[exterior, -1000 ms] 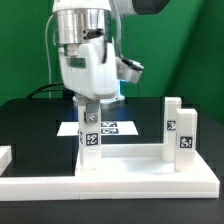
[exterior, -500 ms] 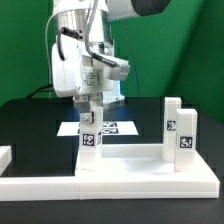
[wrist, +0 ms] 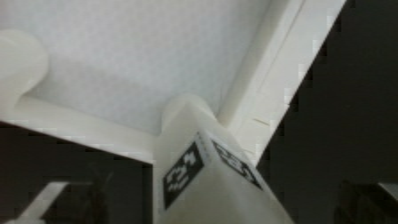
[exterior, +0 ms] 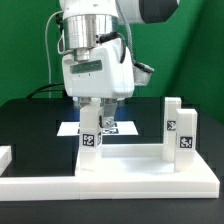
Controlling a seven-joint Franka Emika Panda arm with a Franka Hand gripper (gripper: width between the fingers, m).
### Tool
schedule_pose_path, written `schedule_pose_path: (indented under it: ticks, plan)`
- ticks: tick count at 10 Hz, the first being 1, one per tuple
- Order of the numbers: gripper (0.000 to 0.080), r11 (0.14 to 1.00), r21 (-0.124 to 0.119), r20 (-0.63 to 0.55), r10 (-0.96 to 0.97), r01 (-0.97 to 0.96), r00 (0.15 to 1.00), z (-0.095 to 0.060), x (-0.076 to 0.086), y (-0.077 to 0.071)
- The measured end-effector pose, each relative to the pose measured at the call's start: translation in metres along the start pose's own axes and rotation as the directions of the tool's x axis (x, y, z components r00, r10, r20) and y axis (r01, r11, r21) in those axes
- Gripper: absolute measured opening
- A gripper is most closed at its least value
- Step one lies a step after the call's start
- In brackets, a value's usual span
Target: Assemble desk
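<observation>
The desk top (exterior: 130, 165) lies flat near the table's front, raised rim up. A short square leg (exterior: 90, 140) with a black-and-white tag stands upright at its corner toward the exterior view's left. My gripper (exterior: 92, 118) hangs straight over that leg, its fingers either side of the leg's upper end, open. In the wrist view the leg (wrist: 205, 170) rises between my gripper's (wrist: 214, 208) dark fingers with gaps on both sides, the desk top (wrist: 143, 70) beneath. Two more tagged legs stand upright at the desk top's other end.
The marker board (exterior: 115, 127) lies on the black table behind the leg. A long white border bar (exterior: 100, 188) runs along the front, and a piece of another (exterior: 5, 155) shows at the exterior view's left edge.
The jaws have spread apart and let go of the upright leg. The hand has also turned about its vertical axis above the leg. The leg stays standing in place.
</observation>
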State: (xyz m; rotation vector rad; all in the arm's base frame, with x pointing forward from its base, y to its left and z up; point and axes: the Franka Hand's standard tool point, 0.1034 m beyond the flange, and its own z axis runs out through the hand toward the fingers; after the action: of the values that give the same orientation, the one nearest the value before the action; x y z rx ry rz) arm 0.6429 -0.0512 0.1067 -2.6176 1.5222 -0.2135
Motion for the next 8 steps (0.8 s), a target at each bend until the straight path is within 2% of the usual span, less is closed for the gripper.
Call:
schedule_pose_path:
  ticks: [2, 3, 6, 7, 8]
  plan:
    - [0.0649, 0.990, -0.001, -0.001, -0.141, 0.141, 0.990, 0.0000, 0.0010, 0.0007]
    - [0.0649, 0.918, 0.001, 0.035, -0.396, 0.396, 0.918, -0.0042, 0.0094, 0.0006]
    - [0.0620, 0.946, 0.000, 0.035, -0.323, 0.324, 0.946, -0.0031, 0.0083, 0.0003]
    - [0.0436, 0.963, -0.002, 0.035, -0.268, 0.268, 0.963, -0.0030, 0.0081, 0.0003]
    - [0.0436, 0.979, -0.005, 0.036, -0.202, 0.203, 0.979, -0.0026, 0.0080, 0.0008]
